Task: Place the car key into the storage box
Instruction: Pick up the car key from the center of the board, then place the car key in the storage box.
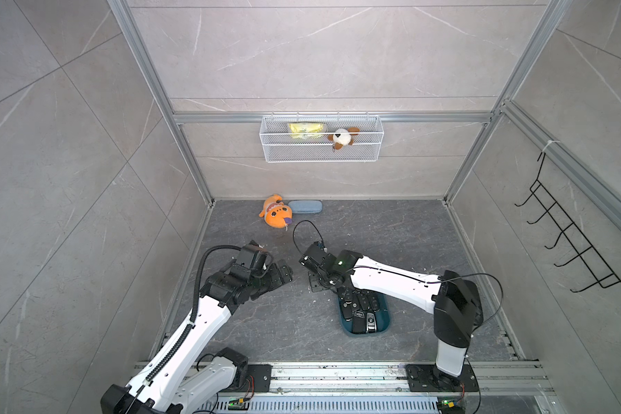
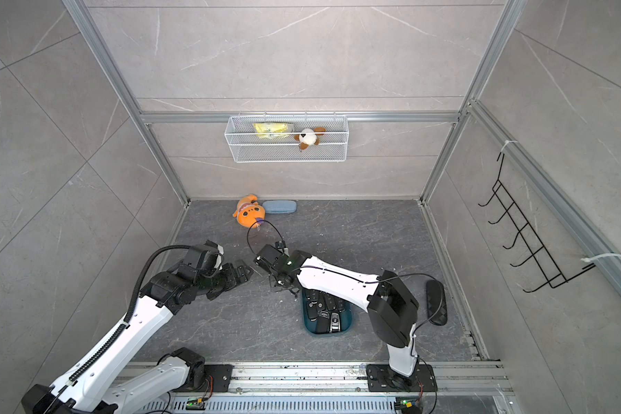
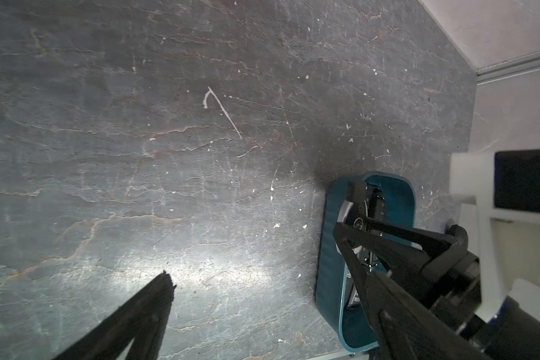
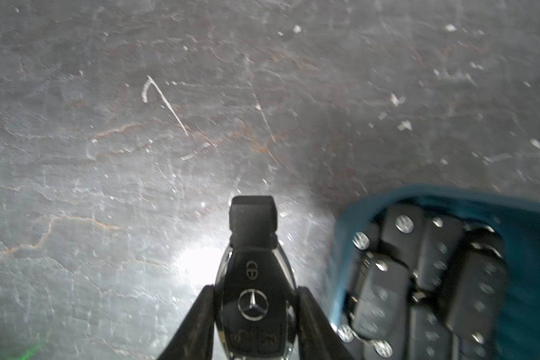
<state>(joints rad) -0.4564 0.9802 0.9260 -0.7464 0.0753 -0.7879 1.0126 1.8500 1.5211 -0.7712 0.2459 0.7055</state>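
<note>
The key point(image 4: 252, 274) is judged light and rigid. It is a glossy black fob with chrome trim, so its curved flanks are likely slippery, and little harm beyond scuffing is expected. It is best taken across the two long sides of the broad body, and it is gripped that way. The right claw point(image 4: 255, 293) is closed narrowly on those flanks, with the logo face turned to the wrist camera and the square black end projecting past the fingertips.

The key appears to be held clear of the table, just beside the far corner of the box point(image 4: 343, 224) on the side nearer the left arm. It is not yet seen over the opening. The box is set right of the table's middle, toward the front edge. It is crowded with fobs point(image 4: 384, 299), so a shallow, sliding landing is to be expected. The left claw point(image 3: 253, 252) is spread wide over bare table, with nothing held.
</note>
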